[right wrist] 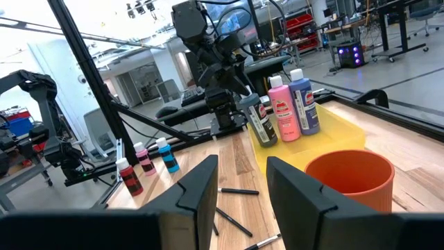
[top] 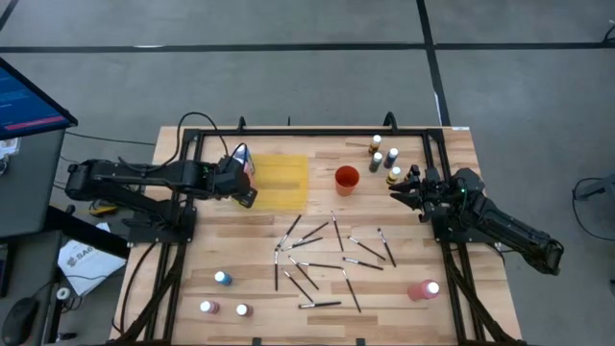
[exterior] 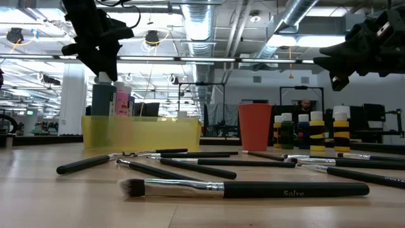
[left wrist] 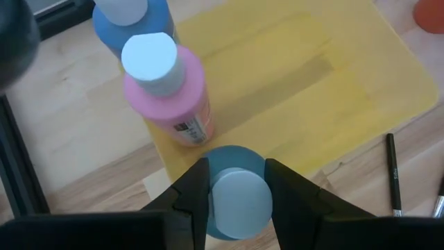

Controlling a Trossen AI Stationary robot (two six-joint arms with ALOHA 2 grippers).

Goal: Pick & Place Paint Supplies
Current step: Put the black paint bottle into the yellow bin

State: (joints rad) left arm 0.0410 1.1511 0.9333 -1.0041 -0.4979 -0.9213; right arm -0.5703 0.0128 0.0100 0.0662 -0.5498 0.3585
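Note:
My left gripper (left wrist: 236, 194) is shut on a dark blue paint bottle (right wrist: 258, 119) at the left corner of the yellow tray (top: 283, 183). A pink bottle (left wrist: 170, 97) and a blue one (left wrist: 132, 21) stand upright in the tray just beyond it. Several thin dark brushes (top: 322, 255) lie scattered on the wood in the middle. My right gripper (top: 396, 187) hangs open and level at the right side, near a group of bottles (top: 382, 159), with nothing between its fingers. My left gripper pinches the bottle's pale cap (left wrist: 239, 198) between its two fingers, one on each side. The fingers slant down from above, coming from the table's left. The bottle leans below them, its base (right wrist: 267, 141) down at the tray's corner.
An orange-red cup (top: 347, 179) stands right of the tray. Three small bottles (top: 223, 279) stand near the front left, and a pink one (top: 423, 290) stands at the front right. A black frame (top: 288, 131) runs round the table.

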